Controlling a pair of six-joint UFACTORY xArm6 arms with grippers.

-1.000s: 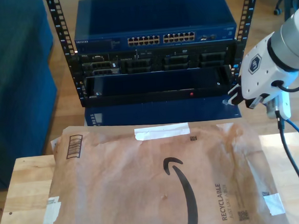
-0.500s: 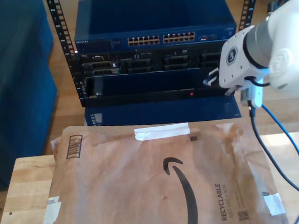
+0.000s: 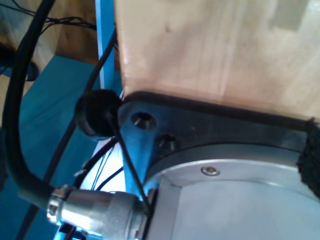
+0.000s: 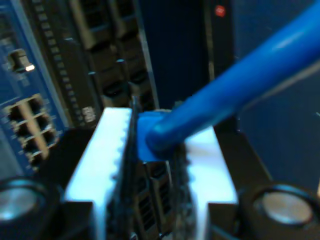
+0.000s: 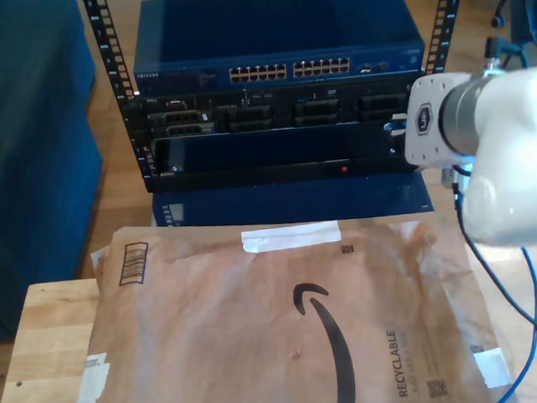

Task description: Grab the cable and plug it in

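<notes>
The cable (image 4: 240,75) is thin and bright blue, and my second gripper (image 4: 150,130) is shut on its end, just behind the plug. The white fingers (image 4: 100,155) point at the dark rack face, with a block of network ports (image 4: 30,125) off to one side. In the exterior view this gripper (image 5: 398,137) hangs at the right end of the rack, level with the black server units (image 5: 272,114) below the blue switch (image 5: 276,44). From there the cable (image 5: 526,331) trails down past the table's right side. The plug tip sticks out past the fingertips.
A large brown paper mailer (image 5: 287,329) covers most of the wooden table (image 5: 48,337) in front of the rack. A blue sofa (image 5: 24,136) stands at the exterior view's left. The first wrist view looks at a wooden surface (image 3: 210,50), a metal flange (image 3: 240,175) and black cables (image 3: 15,125).
The second arm has swung up and in from the exterior view's right, turning its wrist so the gripper with the cable now faces the rack's right end.
</notes>
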